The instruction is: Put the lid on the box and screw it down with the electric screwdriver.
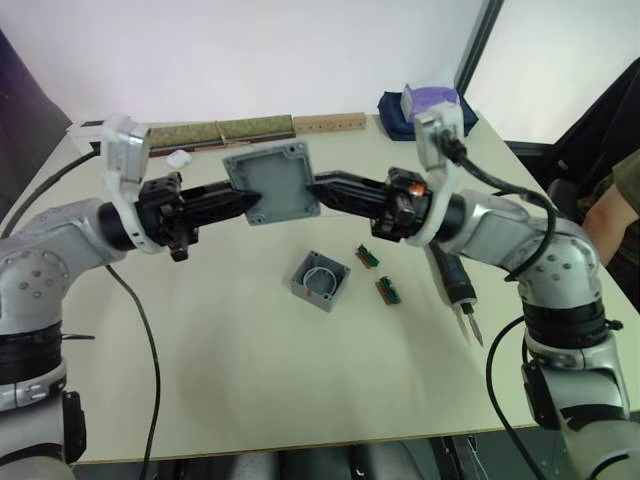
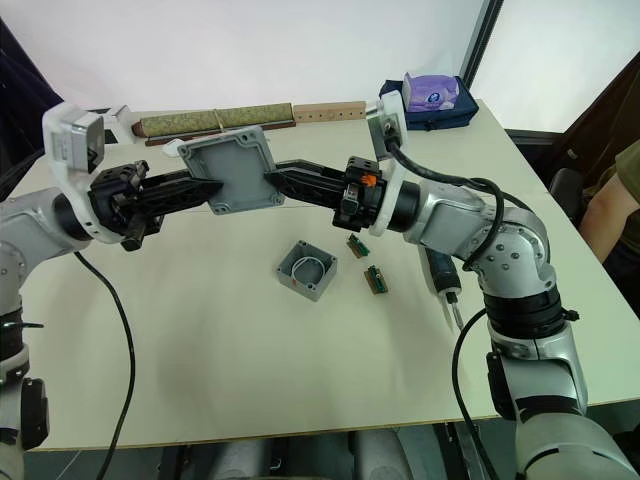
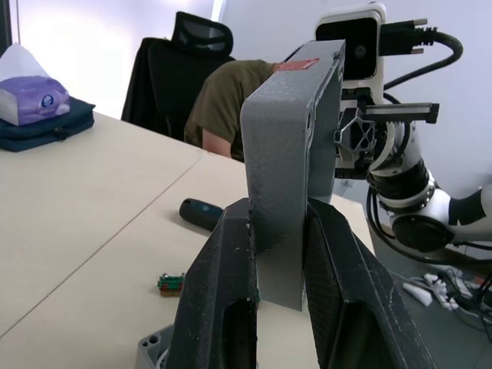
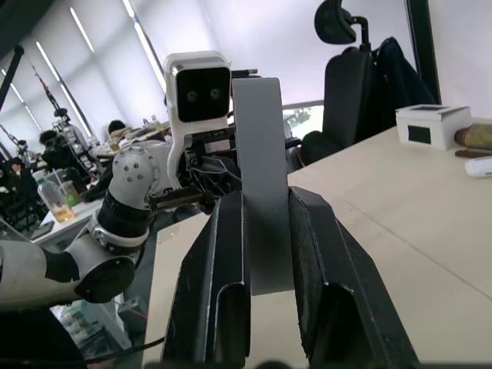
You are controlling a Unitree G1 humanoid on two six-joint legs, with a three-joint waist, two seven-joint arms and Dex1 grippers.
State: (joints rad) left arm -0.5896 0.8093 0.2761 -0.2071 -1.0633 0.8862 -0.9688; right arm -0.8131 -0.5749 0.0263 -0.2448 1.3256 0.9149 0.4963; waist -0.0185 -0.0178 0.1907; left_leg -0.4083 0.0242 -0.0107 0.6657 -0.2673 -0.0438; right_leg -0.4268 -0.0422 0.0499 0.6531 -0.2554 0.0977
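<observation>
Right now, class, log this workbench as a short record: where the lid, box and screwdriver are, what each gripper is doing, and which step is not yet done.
lid: held in the air between both grippers, above the table
left gripper: shut on lid's edge
right gripper: shut on lid's opposite edge
box: open, on table below the lid
screwdriver: lying on table under the right arm
circuit boards: two, beside box
not yet done: lid on box
</observation>
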